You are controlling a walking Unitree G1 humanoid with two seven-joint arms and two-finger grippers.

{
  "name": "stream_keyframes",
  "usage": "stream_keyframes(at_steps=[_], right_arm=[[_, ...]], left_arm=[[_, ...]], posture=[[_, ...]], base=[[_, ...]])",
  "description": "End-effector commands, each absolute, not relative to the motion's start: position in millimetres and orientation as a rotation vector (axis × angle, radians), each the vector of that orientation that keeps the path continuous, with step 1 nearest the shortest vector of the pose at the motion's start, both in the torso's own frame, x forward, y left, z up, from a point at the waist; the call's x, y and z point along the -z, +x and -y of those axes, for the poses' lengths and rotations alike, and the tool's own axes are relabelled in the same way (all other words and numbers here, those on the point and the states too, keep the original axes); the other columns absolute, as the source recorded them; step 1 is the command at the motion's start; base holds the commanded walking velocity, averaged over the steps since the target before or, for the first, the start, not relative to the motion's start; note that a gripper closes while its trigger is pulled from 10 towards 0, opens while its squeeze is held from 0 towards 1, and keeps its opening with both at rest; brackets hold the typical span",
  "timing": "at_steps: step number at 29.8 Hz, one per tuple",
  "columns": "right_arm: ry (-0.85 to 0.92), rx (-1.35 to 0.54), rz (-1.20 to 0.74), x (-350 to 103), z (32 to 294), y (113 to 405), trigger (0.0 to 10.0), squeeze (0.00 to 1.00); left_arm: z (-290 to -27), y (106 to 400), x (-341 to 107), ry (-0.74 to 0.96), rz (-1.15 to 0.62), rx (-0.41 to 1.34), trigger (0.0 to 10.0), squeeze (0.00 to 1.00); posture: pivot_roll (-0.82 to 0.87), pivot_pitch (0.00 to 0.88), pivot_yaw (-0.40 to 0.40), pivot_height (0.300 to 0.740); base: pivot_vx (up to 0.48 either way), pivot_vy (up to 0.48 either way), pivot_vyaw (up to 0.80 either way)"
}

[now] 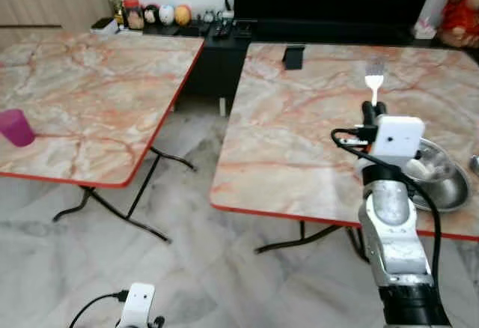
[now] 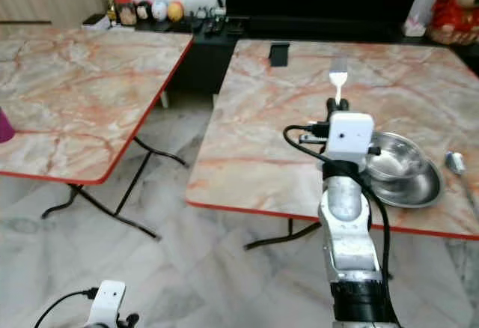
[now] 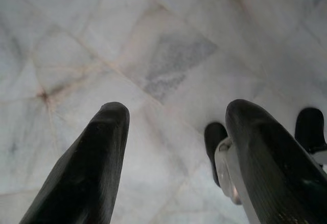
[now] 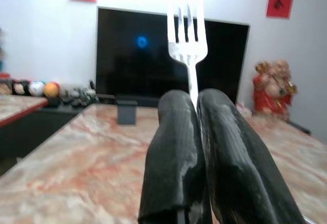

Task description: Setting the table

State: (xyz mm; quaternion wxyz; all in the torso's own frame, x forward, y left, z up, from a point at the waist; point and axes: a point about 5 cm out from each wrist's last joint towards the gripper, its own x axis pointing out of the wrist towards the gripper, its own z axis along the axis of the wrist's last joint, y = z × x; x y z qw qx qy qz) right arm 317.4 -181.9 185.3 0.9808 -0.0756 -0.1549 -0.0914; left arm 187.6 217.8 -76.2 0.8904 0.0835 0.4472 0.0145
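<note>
Fork (image 4: 187, 35) pinched upright in right gripper (image 4: 196, 106) over the marble table (image 1: 299, 148) near steel bowl (image 2: 404, 171); lower it flat beside bowl, tines away, before releasing; left gripper (image 3: 173, 132) idle, fingers wide.

Both head views look forward and down from above, sharing two marble worktops (image 1: 299, 118) and the floor (image 1: 194, 253) between them. The left wrist view faces obliquely down along its fingers (image 3: 87, 168), close to the floor. The right wrist view looks level across the worktop toward a television (image 4: 133, 55).
</note>
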Motion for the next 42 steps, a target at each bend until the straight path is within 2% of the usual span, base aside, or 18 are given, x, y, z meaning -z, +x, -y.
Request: stream_keyframes(at_steps=[1, 35, 42], right_arm=[[-0.142, 0.180, 0.317, -188.3, 180.7, 318.2, 10.0, 0.00], [-0.145, 0.177, 0.303, -186.8, 181.5, 320.9, 10.0, 0.00], [-0.145, 0.192, 0.299, -186.1, 184.2, 320.9, 10.0, 0.00]], left_arm=[[-219.6, 184.2, 77.8, 0.180, -0.948, -0.030, 10.0, 0.00], [-219.6, 183.2, 78.2, 0.183, -0.949, -0.026, 10.0, 0.00], [-220.0, 184.1, 77.7, 0.182, -0.945, -0.032, 10.0, 0.00]], posture=[[0.00, 0.000, 0.011, 0.740], [0.00, 0.000, 0.013, 0.740], [0.00, 0.000, 0.013, 0.740]], base=[[0.000, -0.337, 0.00], [0.000, -0.323, 0.00], [0.000, -0.079, 0.00]])
